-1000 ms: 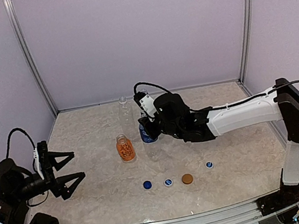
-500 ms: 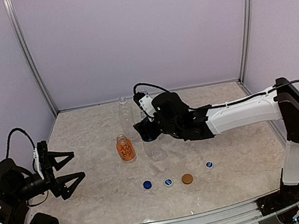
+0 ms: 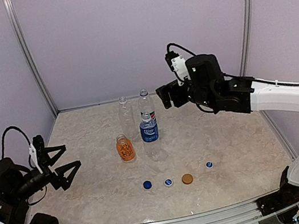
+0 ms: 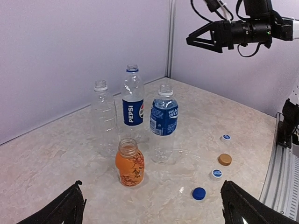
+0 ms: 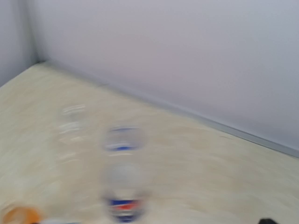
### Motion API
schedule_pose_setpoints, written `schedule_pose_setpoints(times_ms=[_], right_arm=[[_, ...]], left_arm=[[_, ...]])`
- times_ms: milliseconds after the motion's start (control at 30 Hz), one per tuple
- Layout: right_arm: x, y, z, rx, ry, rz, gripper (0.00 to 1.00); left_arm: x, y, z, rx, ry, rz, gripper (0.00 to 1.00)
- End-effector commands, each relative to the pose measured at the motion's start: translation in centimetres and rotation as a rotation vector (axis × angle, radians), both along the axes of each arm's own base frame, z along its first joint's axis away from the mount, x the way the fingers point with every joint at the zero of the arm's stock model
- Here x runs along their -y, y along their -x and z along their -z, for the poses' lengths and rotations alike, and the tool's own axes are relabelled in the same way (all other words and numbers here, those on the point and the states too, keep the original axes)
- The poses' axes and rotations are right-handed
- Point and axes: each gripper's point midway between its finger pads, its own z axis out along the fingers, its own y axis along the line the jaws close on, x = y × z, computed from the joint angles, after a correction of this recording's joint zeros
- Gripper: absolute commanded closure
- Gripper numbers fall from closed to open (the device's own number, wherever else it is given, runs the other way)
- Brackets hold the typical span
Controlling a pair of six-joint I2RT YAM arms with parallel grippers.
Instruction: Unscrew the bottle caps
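- I see four bottles (image 3: pixel 149 130) standing upright mid-frame, necks up.
- Left gripper (image 3: pixel 71 155), lower left: fingers wide, empty.
- Right gripper (image 3: pixel 165 96), above right of them: fingers wide, empty.

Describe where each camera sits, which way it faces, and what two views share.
Top external: above and behind the bases, looking down on the table; both arms show, left gripper and right gripper open.
Left wrist: low at the left, facing the bottles; its own fingers at the bottom corners.
Right wrist: raised, looking down on blurred bottles; only a dark tip at the bottom edge.
Shared: all three see the bottles.
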Motion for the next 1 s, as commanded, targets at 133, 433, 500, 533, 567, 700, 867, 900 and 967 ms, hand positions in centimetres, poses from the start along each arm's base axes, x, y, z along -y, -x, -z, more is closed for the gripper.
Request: schedule_pose_setpoints(times_ms=[133,433,500,533,567,700,867,900,967], right_arm=[[21.8,-1.3,6.3,-0.203,-0.059,0.535,0.01],[33.3,4.3,10.5,-0.163,-0.197,0.748,0.01],[34.1,5.6,10.2,-0.103,-0.224,0.753,0.01],[34.5,6.2,10.3,-0.077,-0.231,0.761,0.01],[35.0,6.8,10.3,-0.051,-0.239,0.772,0.01],[36.4,8.7,11.3,0.042,-0.271,0.805,0.01],[38.8,10.7,11.3,0.143,-0.343,0.911,0.01],[39.4,11.2,11.6,0.150,-0.371,0.949,0.01],[40.3,11.8,11.6,0.174,-0.419,0.996,0.01]], left_arm=[[-5.5,-5.0,-0.6,0.063,-0.026,-0.391,0.01],[-9.1,-7.0,0.0,0.035,-0.047,-0.580,0.01],[-9.3,-7.2,0.4,0.020,-0.052,-0.583,0.01],[-9.3,-7.2,0.5,0.015,-0.051,-0.579,0.01],[-9.2,-7.2,0.7,0.007,-0.052,-0.575,0.01],[-9.7,-7.5,1.4,-0.021,-0.057,-0.592,0.01],[-11.3,-8.1,2.0,-0.056,-0.058,-0.655,0.01],[-11.4,-8.1,2.1,-0.061,-0.057,-0.654,0.01],[-11.5,-8.1,2.2,-0.069,-0.055,-0.651,0.01]])
